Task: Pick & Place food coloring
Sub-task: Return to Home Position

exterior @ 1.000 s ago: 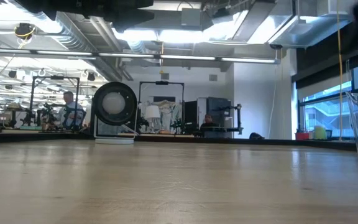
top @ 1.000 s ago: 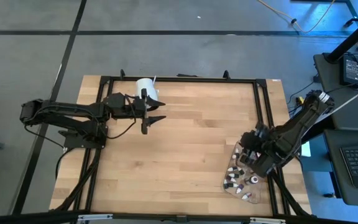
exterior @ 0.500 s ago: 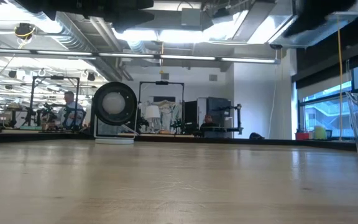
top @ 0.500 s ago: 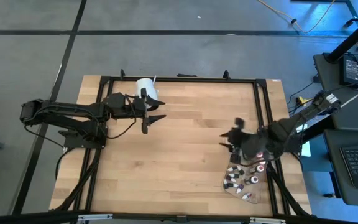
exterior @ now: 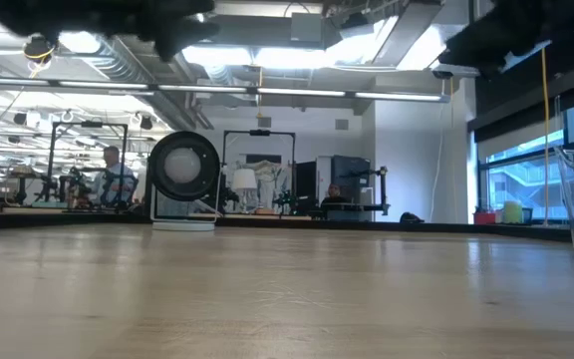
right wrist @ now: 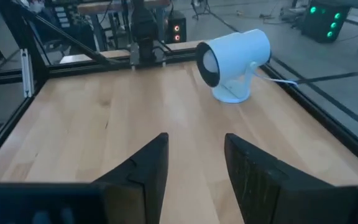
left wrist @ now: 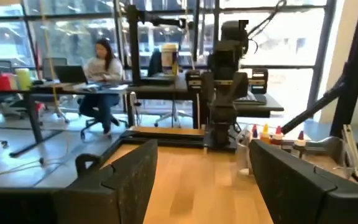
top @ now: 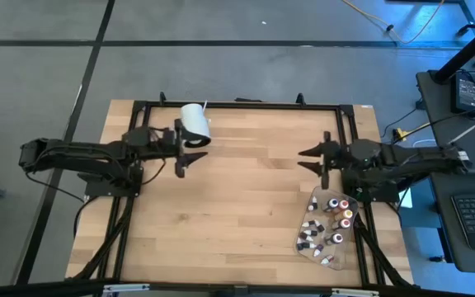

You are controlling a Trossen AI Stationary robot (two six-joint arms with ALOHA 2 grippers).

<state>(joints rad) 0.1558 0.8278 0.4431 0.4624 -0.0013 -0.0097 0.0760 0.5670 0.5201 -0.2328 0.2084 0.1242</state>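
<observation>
Food coloring [top: 333, 204] in bin [top: 314, 196], hard to count, left gripper [top: 183, 153], right gripper [top: 302, 160] both spread

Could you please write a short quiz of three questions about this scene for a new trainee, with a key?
1. True or false: the food coloring bottles lie inside the transparent bin.
2. Choose one: the fingers of the right gripper are A) shut on a bottle, B) open and empty, C) down inside the bin.
3. Which thing stands nearest the left gripper?
Key: 1 true; 2 B; 3 the white lamp.
</observation>
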